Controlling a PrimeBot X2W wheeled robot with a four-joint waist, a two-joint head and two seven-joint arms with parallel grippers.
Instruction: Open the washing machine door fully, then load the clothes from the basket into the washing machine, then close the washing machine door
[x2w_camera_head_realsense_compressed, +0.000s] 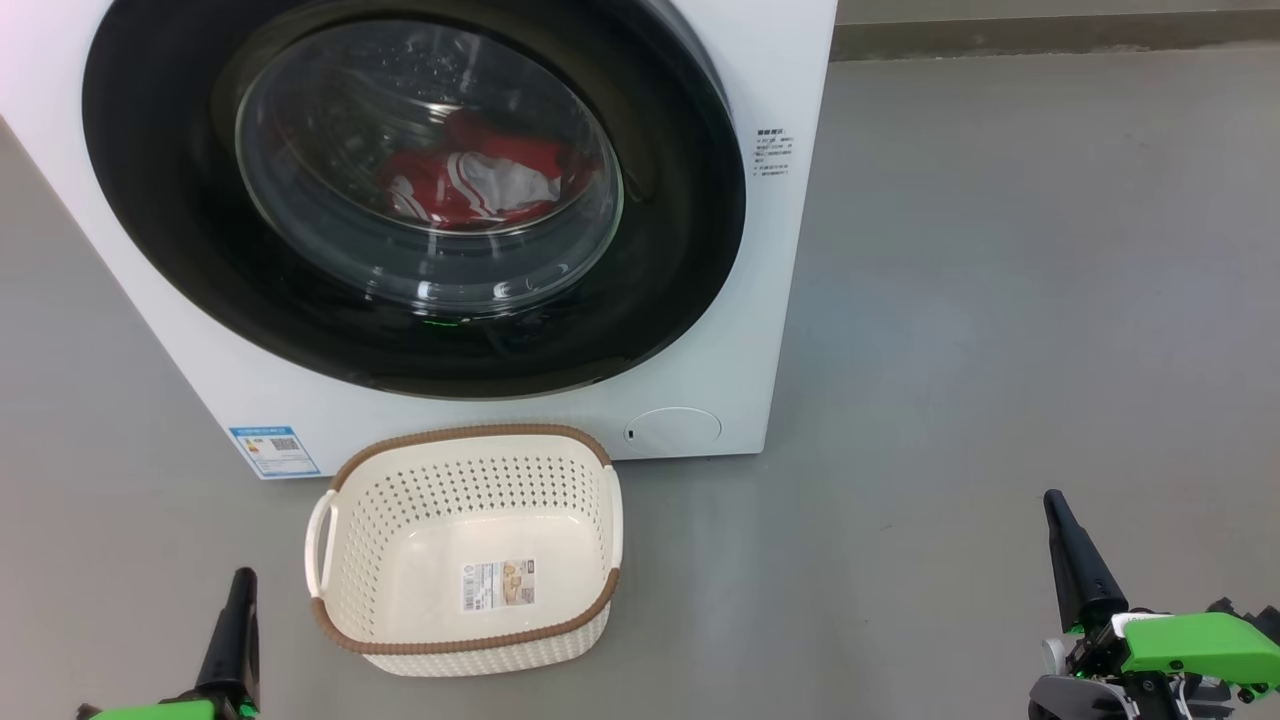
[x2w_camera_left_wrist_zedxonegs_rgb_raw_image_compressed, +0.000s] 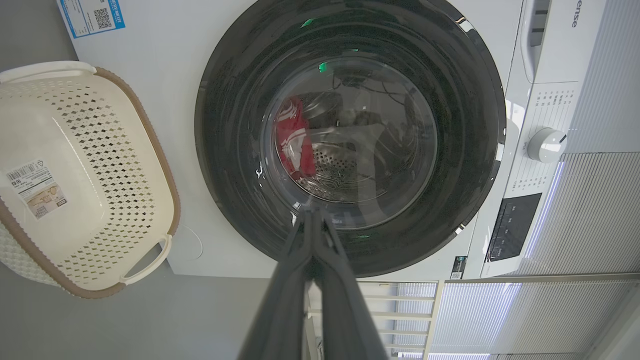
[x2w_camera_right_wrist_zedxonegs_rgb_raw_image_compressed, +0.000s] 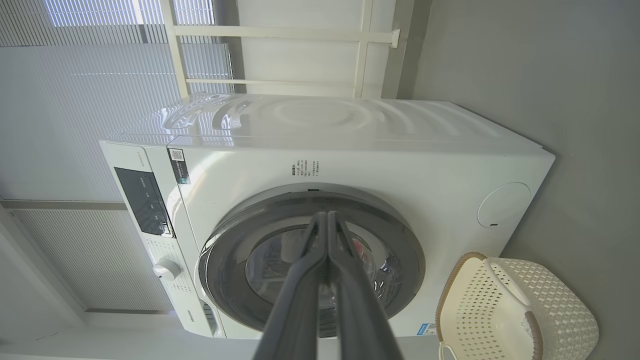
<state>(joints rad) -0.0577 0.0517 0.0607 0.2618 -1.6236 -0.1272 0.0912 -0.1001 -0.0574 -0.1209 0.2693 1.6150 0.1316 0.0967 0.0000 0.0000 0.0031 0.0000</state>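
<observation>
Black jaws of the left gripper (x2w_camera_left_wrist_zedxonegs_rgb_raw_image_compressed: 311, 215) and right gripper (x2w_camera_right_wrist_zedxonegs_rgb_raw_image_compressed: 328, 217) are pressed together, holding nothing, back from the white washing machine (x2w_camera_head_realsense_compressed: 760, 330). Its glossy black washing machine door (x2w_camera_head_realsense_compressed: 180, 250) is closed, its top cut off in the head view. The red-and-white clothes (x2w_camera_head_realsense_compressed: 470, 185) show through it, blurred by reflections, and the cream basket (x2w_camera_head_realsense_compressed: 590, 470) sits on the floor (x2w_camera_head_realsense_compressed: 1000, 300) just before the machine.
</observation>
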